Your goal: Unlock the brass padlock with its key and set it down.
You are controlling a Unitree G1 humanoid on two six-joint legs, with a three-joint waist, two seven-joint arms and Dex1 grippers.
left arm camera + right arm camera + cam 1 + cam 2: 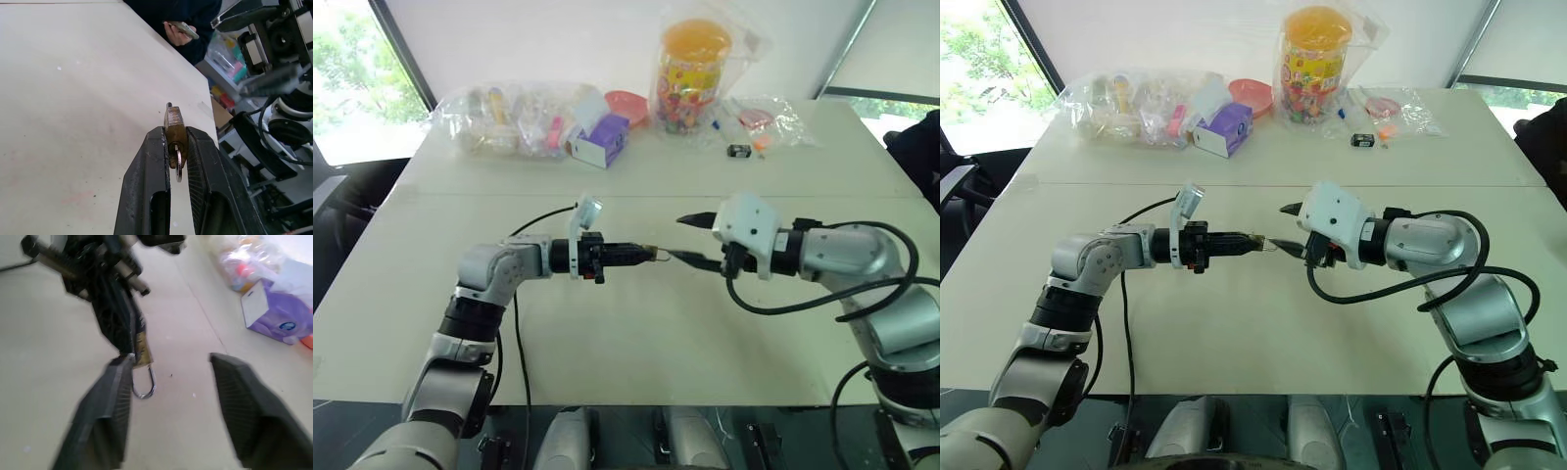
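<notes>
Small brass-yellow metal padlock [175, 131] with silvery shackle, key [178, 166] inserted, clamped between black fingers above the table.

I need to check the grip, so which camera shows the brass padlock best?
The left wrist view: the brass padlock sits large between the left gripper fingers. The right wrist view shows it blurred, with its silvery loop; the eye views show a speck.
</notes>
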